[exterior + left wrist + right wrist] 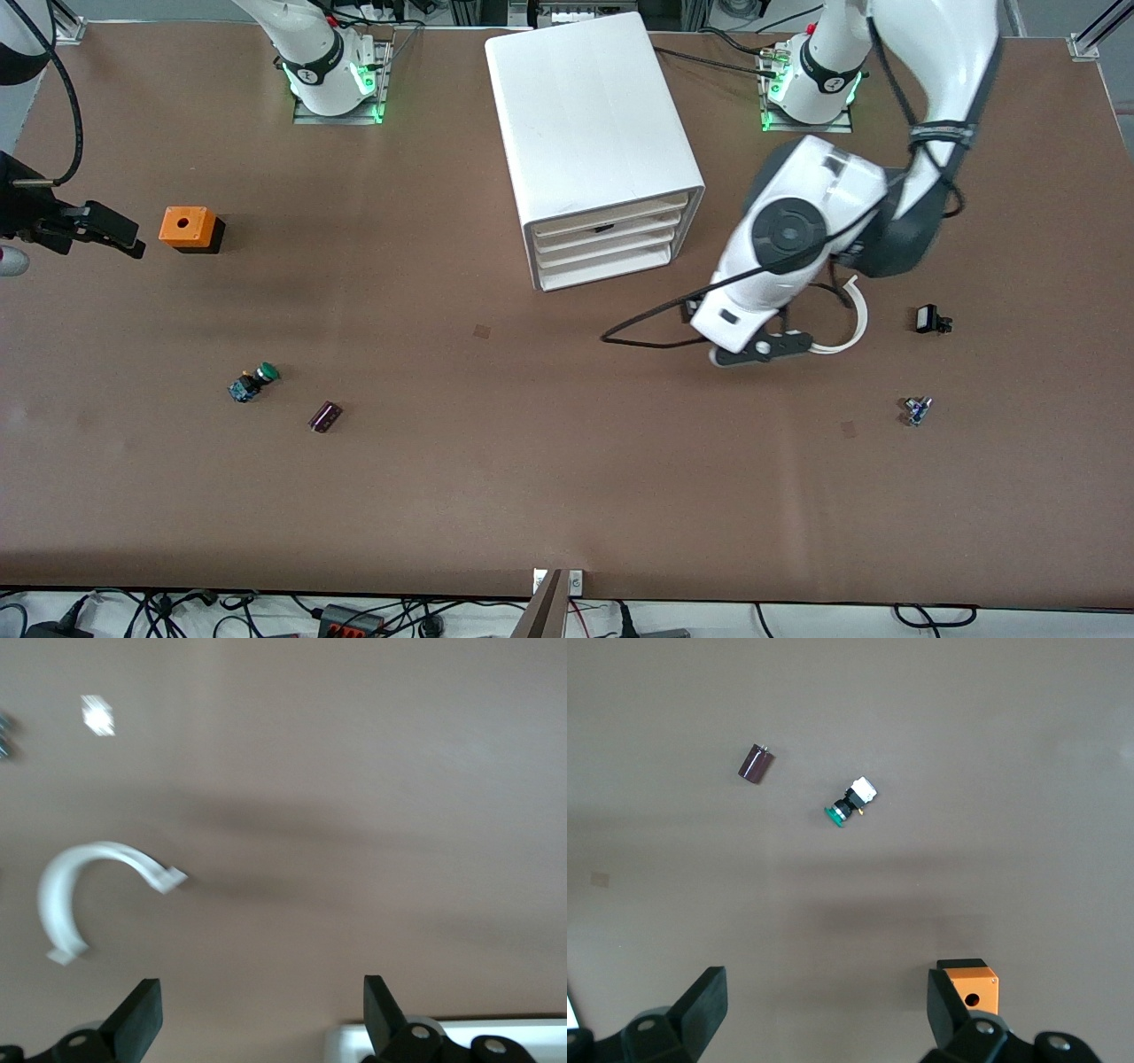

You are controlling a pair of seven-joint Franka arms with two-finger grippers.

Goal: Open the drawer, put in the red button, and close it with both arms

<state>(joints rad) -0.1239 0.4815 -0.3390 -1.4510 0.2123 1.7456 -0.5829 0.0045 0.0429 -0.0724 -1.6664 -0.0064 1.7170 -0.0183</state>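
The white cabinet (589, 124) stands at the middle of the table near the robots' bases. Its four tray drawers (611, 239) all look pushed in. No red-capped button shows in any view. My left gripper (764, 348) is open and empty, high over bare table beside the cabinet's drawer front. In the left wrist view (263, 1010) only table lies between its fingers. My right gripper (111, 232) is open and empty at the right arm's end of the table, beside an orange box (190, 229). It is also open in the right wrist view (827, 1010).
A white C-shaped ring (846, 323) (75, 890) lies by the left gripper. A small black part (930, 319) and a small blue-grey part (917, 410) lie toward the left arm's end. A green-capped button (255, 381) (850, 804) and a dark purple cylinder (325, 416) (754, 763) lie nearer the camera than the orange box (970, 986).
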